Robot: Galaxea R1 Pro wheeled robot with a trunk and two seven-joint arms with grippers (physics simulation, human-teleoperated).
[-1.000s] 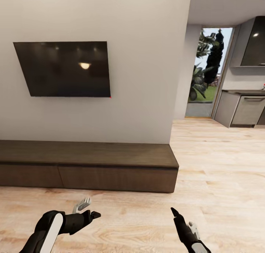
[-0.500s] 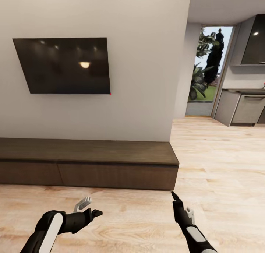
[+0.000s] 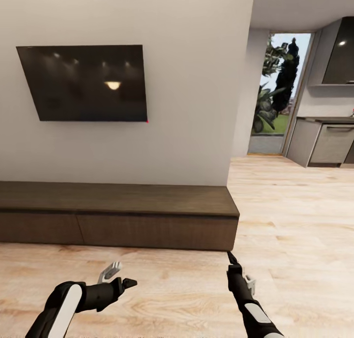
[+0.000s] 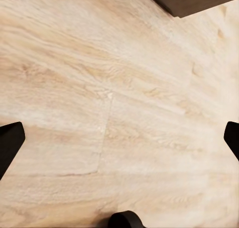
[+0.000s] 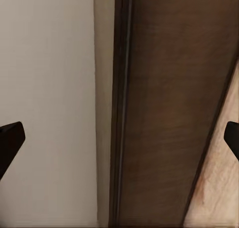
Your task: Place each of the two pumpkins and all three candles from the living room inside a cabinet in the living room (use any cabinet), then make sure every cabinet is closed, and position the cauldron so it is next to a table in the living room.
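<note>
cabinet [image 3: 118,215] | long, low, dark brown wood | drawers shut | on the floor, against the wall

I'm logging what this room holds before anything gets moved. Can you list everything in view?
Cabinet: one, dark brown, low against the wall, drawer fronts shut.
TV: one, black, on the white wall above the cabinet.
Floor: pale wood.
Doorway: one, far right, plants outside.
Kitchen units: grey, far right, dark cupboard above.
Left claw: one, black and white, open, above the floor before the cabinet.
Right claw: one, black, open, pointing at the cabinet's right end.
</note>
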